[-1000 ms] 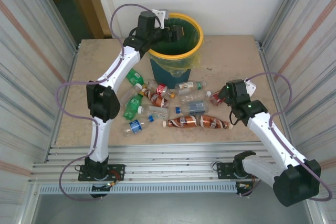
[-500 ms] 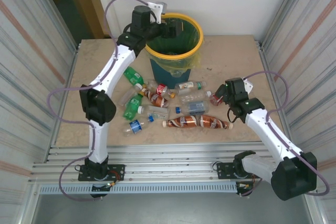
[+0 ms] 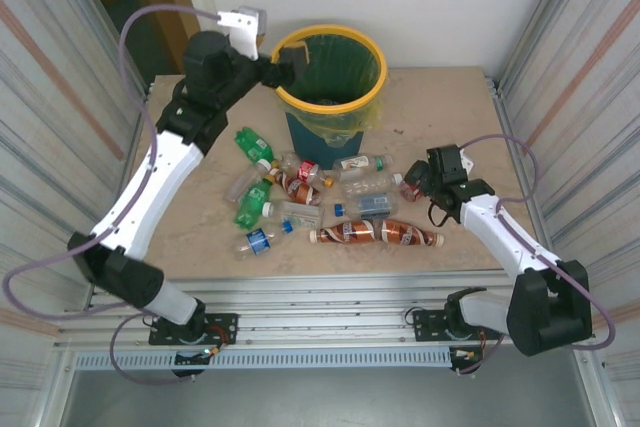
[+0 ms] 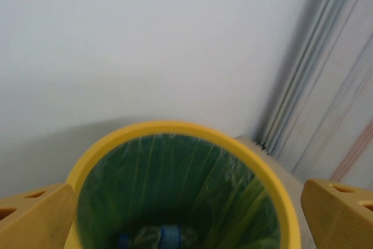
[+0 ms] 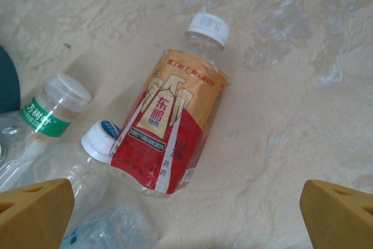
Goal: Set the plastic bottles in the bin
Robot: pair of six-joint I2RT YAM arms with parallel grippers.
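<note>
The near rim of the bin [image 4: 175, 127] is cut off by the left wrist picture's lower edge, and what lies deep inside (something blue, something clear) is too blurred to name. In the right wrist view a green-label bottle [image 5: 46, 112] runs off the left edge, a clear bottle [image 5: 113, 225] off the lower. From above, the right claw [image 3: 418, 180] hides part of a red-label bottle [image 3: 404, 190].

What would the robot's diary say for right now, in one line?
left gripper: open, facing into bin | right gripper: open, above red-labelled bottle | table: many bottles lying there
</note>
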